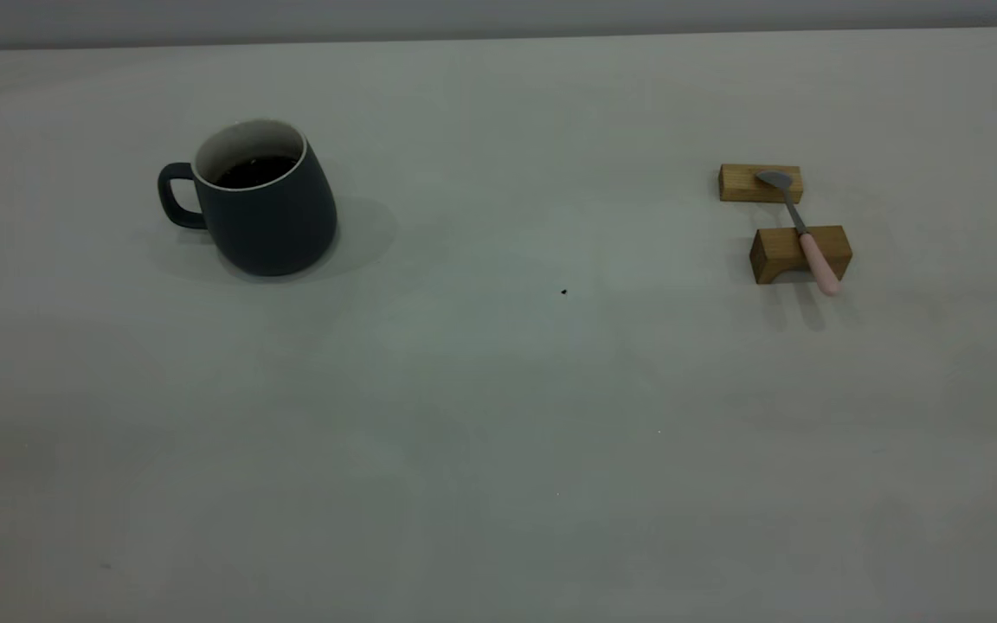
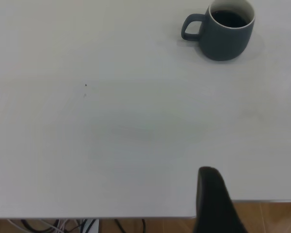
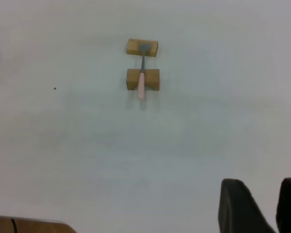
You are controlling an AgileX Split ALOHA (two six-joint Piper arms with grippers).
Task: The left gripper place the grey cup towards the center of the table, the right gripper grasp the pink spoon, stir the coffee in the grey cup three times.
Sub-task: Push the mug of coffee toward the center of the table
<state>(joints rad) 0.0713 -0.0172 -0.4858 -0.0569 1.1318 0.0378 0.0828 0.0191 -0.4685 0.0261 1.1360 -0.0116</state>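
Far left on the table (image 1: 498,450): grey cup (image 1: 260,203) upright, handle turned outward toward the left edge, coffee (image 1: 254,170) dark and fairly high inside, so worth moving slowly and level. Middle: only a tiny dark speck (image 1: 563,292), a handy mark for where to set the cup. Right side: pink spoon (image 1: 803,234) bridged across two wooden blocks (image 1: 797,251), bowl on the far block, pink handle overhanging the near one.

Nothing moved yet, by the look of it. First step, then: reaching for the cup, gripping the handle or the rim, lifting only slightly, sliding inward toward the speck, setting down flat without tilting. Best kept well apart from the spoon's blocks, leaving room for the stirring.

Exterior view: cup and spoon together, no arm in sight. Left wrist view: cup far off, left gripper (image 2: 252,206) back at the near table edge over wood floor and cables, one dark finger plain and a sliver at the frame edge, jaws apparently apart, holding nothing. Right wrist view: spoon seen lengthwise, right gripper (image 3: 266,206) also far back, jaws slightly apart and empty.
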